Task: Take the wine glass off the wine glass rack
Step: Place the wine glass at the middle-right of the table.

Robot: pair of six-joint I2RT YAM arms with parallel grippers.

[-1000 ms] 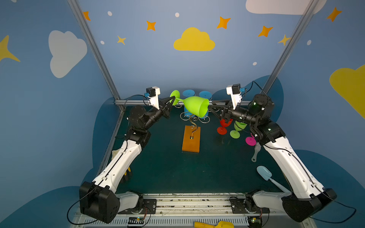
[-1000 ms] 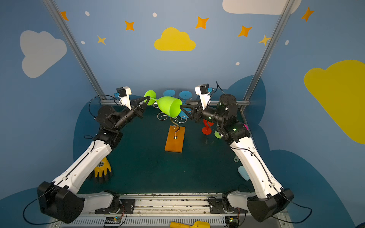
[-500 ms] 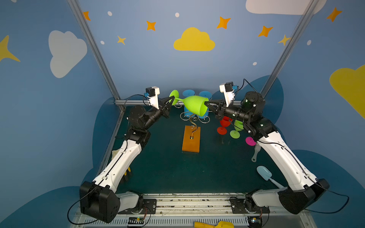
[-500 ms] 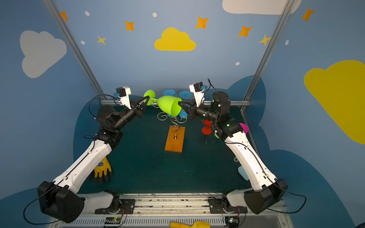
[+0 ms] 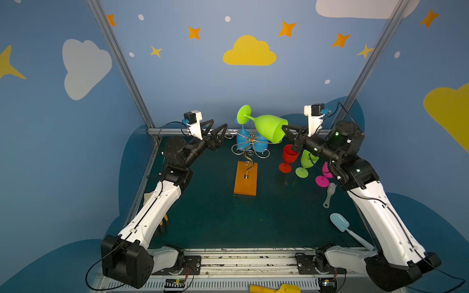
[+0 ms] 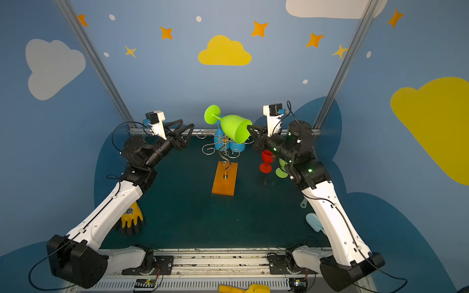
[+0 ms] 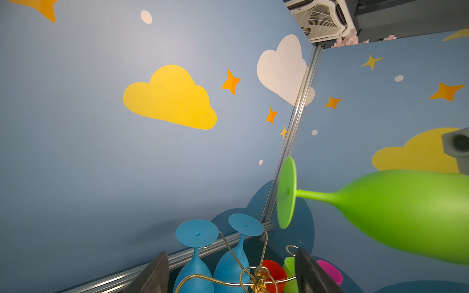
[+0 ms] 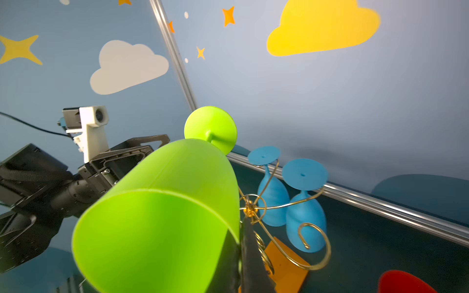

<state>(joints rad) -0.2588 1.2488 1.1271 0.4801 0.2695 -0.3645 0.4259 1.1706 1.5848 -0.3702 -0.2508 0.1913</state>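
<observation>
The green wine glass [image 5: 266,125] [image 6: 232,128] lies sideways in the air above the wine glass rack [image 5: 250,149] [image 6: 224,152], its foot pointing left. My right gripper [image 5: 285,129] [image 6: 250,128] [image 8: 239,243] is shut on the glass's rim [image 8: 165,215], one finger inside the bowl and one outside. Left of the foot, my left gripper [image 5: 219,125] [image 6: 187,124] [image 7: 231,252] stands open, apart from the green glass [image 7: 406,210] and holding nothing. The gold wire rack [image 8: 279,205] stands on its orange wooden base [image 5: 245,178].
Two blue glasses [image 5: 242,139] [image 7: 195,269] [image 8: 304,218] hang upside down on the rack's far arms. Red [image 5: 288,156], green [image 5: 305,162] and pink [image 5: 323,177] glasses stand right of the rack, under my right arm. A brush [image 5: 330,192] and scoop [image 5: 341,223] lie at the right, a yellow glove [image 6: 130,217] at the left.
My right gripper reached in and shut on the glass's rim. My left gripper then let go of the stem, opened and drew back left. The glass shifted slightly right and up.
</observation>
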